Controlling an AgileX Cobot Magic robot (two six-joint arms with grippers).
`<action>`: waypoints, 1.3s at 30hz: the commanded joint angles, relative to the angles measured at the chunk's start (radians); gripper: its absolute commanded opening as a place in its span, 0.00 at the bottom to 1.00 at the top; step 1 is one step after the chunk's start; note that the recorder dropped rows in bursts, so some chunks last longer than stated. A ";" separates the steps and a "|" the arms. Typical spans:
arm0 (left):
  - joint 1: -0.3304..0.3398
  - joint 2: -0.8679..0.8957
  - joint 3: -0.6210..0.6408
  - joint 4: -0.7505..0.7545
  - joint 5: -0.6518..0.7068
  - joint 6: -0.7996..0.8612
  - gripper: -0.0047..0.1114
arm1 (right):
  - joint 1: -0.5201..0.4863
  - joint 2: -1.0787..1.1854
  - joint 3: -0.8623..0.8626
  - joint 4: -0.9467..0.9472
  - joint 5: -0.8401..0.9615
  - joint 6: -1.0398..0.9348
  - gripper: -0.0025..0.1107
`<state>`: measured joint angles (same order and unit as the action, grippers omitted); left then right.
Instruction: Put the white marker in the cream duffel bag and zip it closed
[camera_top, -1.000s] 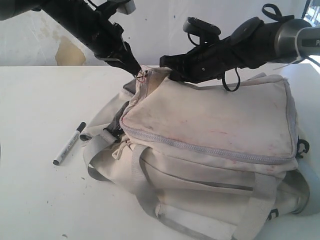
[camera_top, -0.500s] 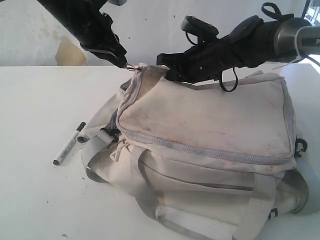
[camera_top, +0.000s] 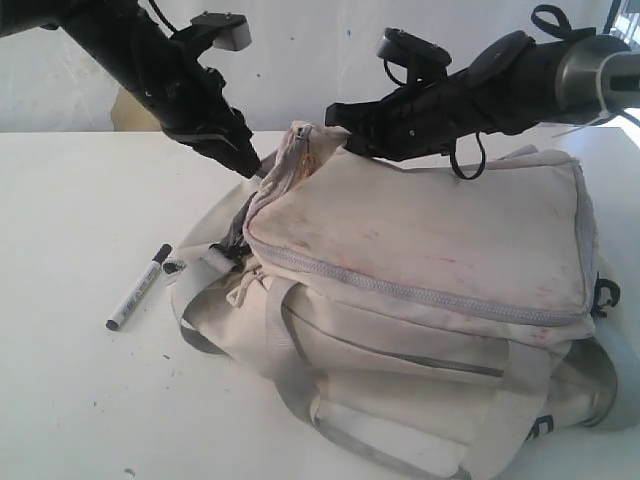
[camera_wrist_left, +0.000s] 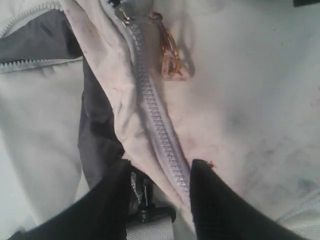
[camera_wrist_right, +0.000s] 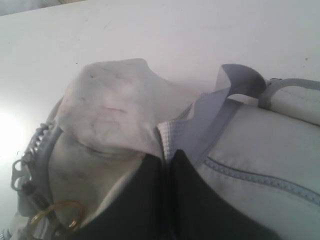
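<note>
Cream fabric, smudged with reddish stains, fills the near part of the scene. The cream duffel bag (camera_top: 420, 250) lies on the white counter (camera_top: 70, 400) with its grey webbing straps (camera_top: 283, 375) looping down the nearest side. A grey zip line (camera_top: 400, 292) runs along the front edge of its top panel.

To the left of the bag, the white marker (camera_top: 138, 290) lies flat on the counter, outside the bag. Its black cap points away from the viewer and ends just beside a loose strap end.

Further back, at the bag's raised far-left corner, the left tool (camera_top: 250, 165) points down at the fabric. In the wrist view its two black fingers (camera_wrist_left: 107, 205) stand apart, with the grey zipper track (camera_wrist_left: 152, 115) running between them. Dark grey lining (camera_wrist_left: 97, 125) shows on one side. The zipper's orange ring pull (camera_wrist_left: 170, 57) lies on the cloth well clear of the fingertips, and the tool grips nothing.

The right tool (camera_top: 338, 128) reaches in from the other side to the same corner. Its fingers are pressed together on a fold of the bag's cream fabric, next to a grey webbing loop (camera_wrist_right: 235, 92), and they hold that corner up in a peak.

Behind both arms stands a pale wall (camera_top: 300, 50).
</note>
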<state>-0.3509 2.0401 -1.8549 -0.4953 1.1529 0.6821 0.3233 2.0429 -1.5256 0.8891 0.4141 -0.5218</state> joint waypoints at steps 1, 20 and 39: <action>0.002 -0.005 0.006 -0.028 -0.044 -0.013 0.51 | -0.008 -0.005 -0.003 -0.001 -0.015 0.004 0.02; 0.002 0.079 0.008 -0.311 -0.120 -0.244 0.53 | -0.008 -0.007 -0.003 -0.001 0.025 0.004 0.02; 0.000 0.118 0.008 -0.356 -0.172 -0.211 0.34 | -0.008 -0.007 -0.003 -0.001 0.029 0.002 0.02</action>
<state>-0.3509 2.1568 -1.8514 -0.8318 0.9946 0.4509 0.3216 2.0429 -1.5256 0.8872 0.4423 -0.5218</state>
